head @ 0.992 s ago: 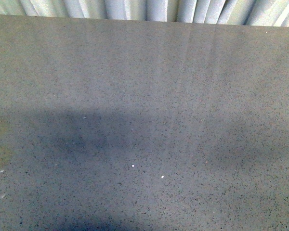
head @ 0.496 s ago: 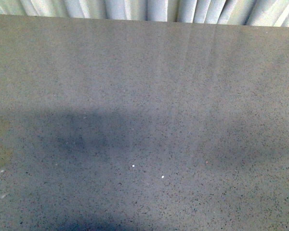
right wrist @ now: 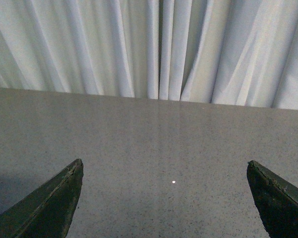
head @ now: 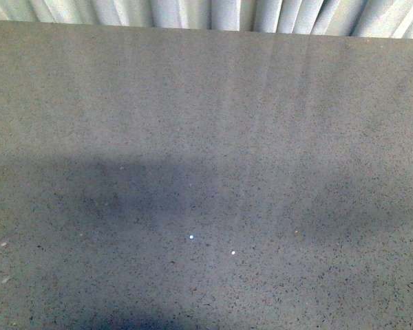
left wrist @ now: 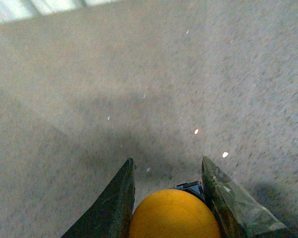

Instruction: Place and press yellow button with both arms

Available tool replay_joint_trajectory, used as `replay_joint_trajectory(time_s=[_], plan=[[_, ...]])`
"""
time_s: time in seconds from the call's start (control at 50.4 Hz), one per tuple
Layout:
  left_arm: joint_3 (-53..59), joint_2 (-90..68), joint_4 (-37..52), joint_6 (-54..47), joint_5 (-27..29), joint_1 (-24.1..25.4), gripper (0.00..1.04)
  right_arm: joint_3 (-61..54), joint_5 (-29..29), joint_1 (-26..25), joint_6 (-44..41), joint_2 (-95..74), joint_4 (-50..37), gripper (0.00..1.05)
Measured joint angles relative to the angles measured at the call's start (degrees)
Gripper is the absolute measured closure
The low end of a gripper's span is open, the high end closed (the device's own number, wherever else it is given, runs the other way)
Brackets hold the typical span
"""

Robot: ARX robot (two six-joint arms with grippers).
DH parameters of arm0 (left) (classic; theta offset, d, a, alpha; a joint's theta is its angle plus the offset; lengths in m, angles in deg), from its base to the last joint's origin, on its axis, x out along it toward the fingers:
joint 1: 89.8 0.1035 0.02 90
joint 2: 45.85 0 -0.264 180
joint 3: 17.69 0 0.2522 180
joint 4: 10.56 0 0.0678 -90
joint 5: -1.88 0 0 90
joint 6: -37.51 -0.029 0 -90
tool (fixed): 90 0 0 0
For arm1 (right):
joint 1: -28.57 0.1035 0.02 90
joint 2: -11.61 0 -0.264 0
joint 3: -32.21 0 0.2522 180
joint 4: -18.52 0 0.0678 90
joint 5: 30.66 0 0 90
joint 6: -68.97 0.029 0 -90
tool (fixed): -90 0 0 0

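In the left wrist view my left gripper (left wrist: 167, 166) is shut on the yellow button (left wrist: 174, 215). Its orange-yellow domed cap fills the gap between the two dark fingers (left wrist: 114, 203), and a corner of its blue-grey base shows beyond the cap. The button is held above the speckled grey table (left wrist: 139, 74). In the right wrist view my right gripper (right wrist: 165, 171) is open and empty, its fingers (right wrist: 49, 206) wide apart over the table. Neither arm nor the button shows in the front view.
The grey speckled table (head: 206, 137) fills the front view, with soft shadows across its near half. Pale pleated curtains (right wrist: 154, 44) hang behind the table's far edge (right wrist: 149, 99).
The front view is much the same.
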Motion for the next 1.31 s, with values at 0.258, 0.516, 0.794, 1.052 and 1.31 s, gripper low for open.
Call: replay_joint_trajectory(time_s=[0.258,0.516,0.794,1.052,1.31], plan=[[-0.1,0.8,4.8,0.7,6.0,-19.0,0.73,0.0,0.0,0.0,0.0,0.0,0.0,0.09],[1.0,-8.8,16.7,0.5,14.2,-41.0,0.73,0.0,0.0,0.0,0.0,0.0,0.0,0.09],[0.1,-22.5,24.9,-4.4,17.7,-53.9,0.73,0.0,0.0,0.0,0.0,0.0,0.0,0.09],[-2.8,-30.4,26.6,-7.5,19.0,-58.2,0.73,0.0,0.0,0.0,0.0,0.0,0.0,0.09],[-3.3,-32.2,27.3,-7.4,19.5,-59.3,0.58,0.0,0.0,0.0,0.0,0.0,0.0,0.09]])
